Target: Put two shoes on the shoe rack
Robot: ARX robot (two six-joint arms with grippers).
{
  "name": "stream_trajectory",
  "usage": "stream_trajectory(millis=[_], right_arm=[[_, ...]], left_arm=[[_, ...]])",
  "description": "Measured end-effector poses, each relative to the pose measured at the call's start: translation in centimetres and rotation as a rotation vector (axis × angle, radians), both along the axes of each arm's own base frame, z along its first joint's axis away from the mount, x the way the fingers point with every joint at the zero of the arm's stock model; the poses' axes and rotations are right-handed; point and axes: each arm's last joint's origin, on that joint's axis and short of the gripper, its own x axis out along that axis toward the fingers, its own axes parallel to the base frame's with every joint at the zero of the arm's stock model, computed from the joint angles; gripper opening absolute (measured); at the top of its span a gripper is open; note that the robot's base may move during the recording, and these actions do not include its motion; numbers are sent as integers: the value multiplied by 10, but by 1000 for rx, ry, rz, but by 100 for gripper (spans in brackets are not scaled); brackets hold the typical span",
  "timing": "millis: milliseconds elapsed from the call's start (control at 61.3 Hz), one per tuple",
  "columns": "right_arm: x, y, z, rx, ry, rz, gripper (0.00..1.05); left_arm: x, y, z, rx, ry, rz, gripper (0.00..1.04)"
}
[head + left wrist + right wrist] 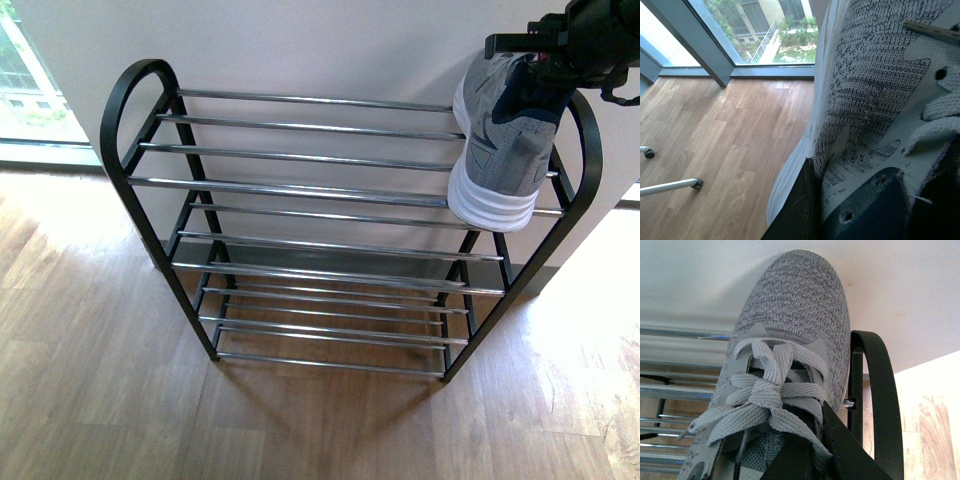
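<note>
- Right gripper (540,58), black, in the upper right corner of the front view, closed tight on the dark navy collar of a grey knit lace-up sneaker (500,150) with a thick white sole; in the right wrist view, black fingers (850,452) at the lower edge, pressed in beside the pale grey laces.
- Sneaker steeply tilted, white sole end lowest, at the right end of the multi-tier shoe rack (130,110) of black arched side frames and chrome bars, just beside the right arch (885,390).
- Lower end overlapping the upper bars at right of centre; touching or just above, cannot tell.
- Remaining bars bare, running from upper left down to the lower centre.
- Left gripper (810,210) out of the front view; one black finger (801,200) at the lower centre of the left wrist view, flat against a second grey knit sneaker (870,75) filling the right half, clear of the floor; other finger hidden.
- Light wooden plank floor (100,380) under the rack, plain white wall (300,50) behind.
- Large window (765,30) at the upper left of the left wrist view.
</note>
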Motion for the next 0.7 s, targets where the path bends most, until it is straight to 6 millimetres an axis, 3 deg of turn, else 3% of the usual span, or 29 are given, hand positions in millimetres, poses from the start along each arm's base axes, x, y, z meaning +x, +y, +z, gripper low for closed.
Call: stream_trajectory(millis=[326, 473, 587, 701], right_arm=[[3, -3, 5, -100, 44, 63, 3], [0, -3, 14, -68, 69, 90, 35], [-24, -6, 37, 18, 121, 138, 61], [-46, -18, 67, 54, 78, 152, 80]], left_arm=[[0, 0, 0, 0, 0, 0, 2], [0, 0, 0, 0, 0, 0, 2], [0, 0, 0, 0, 0, 0, 2], [0, 0, 0, 0, 0, 0, 2]])
